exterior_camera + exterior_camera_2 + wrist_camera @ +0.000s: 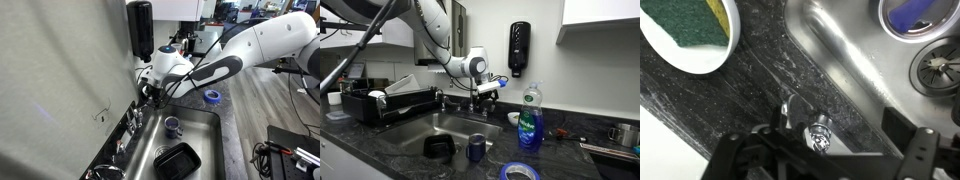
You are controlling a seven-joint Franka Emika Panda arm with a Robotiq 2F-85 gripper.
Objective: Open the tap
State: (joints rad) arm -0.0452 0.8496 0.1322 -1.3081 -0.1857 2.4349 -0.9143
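The tap (453, 100) is small and chrome and stands at the back rim of the sink; it also shows in an exterior view (133, 120). My gripper (483, 95) hangs low over the tap's handle nearest the black dispenser, close to the wall (150, 93). In the wrist view the shiny handle knob (820, 132) lies between my two dark fingers (825, 152). The fingers stand apart on either side of it, and I see no contact. The spout is out of the wrist view.
A steel sink (415, 128) holds a blue mug (476, 148) and a black container (440, 147). A dish soap bottle (529, 120), blue tape roll (520, 172) and dish rack (390, 100) stand around it. A green sponge in a white dish (690, 25) is near the handle.
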